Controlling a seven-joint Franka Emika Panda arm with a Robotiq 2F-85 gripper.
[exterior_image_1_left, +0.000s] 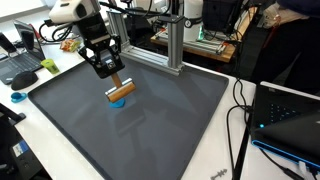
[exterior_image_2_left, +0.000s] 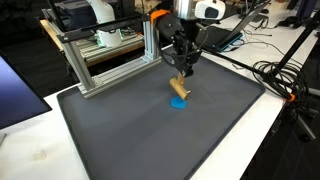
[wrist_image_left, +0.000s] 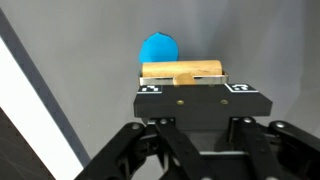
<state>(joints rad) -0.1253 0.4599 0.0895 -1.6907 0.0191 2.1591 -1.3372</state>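
My gripper (exterior_image_1_left: 113, 82) is shut on a light wooden roller (exterior_image_1_left: 121, 92) and holds it just above the dark grey mat (exterior_image_1_left: 170, 120). A small blue round object (exterior_image_1_left: 120, 104) lies on the mat right under the roller. Both exterior views show this; the gripper (exterior_image_2_left: 182, 76), the roller (exterior_image_2_left: 180, 88) and the blue object (exterior_image_2_left: 179, 102) line up vertically. In the wrist view the roller (wrist_image_left: 183, 71) lies crosswise past the gripper (wrist_image_left: 186, 82), with the blue object (wrist_image_left: 158, 48) beyond it. A black plate with markers hides the fingertips there.
An aluminium frame (exterior_image_1_left: 175, 40) stands at the back edge of the mat, also seen in an exterior view (exterior_image_2_left: 110, 55). Laptops and clutter (exterior_image_1_left: 20, 60) sit beside the mat. Cables (exterior_image_1_left: 240, 110) and a monitor (exterior_image_1_left: 290, 120) lie off one side.
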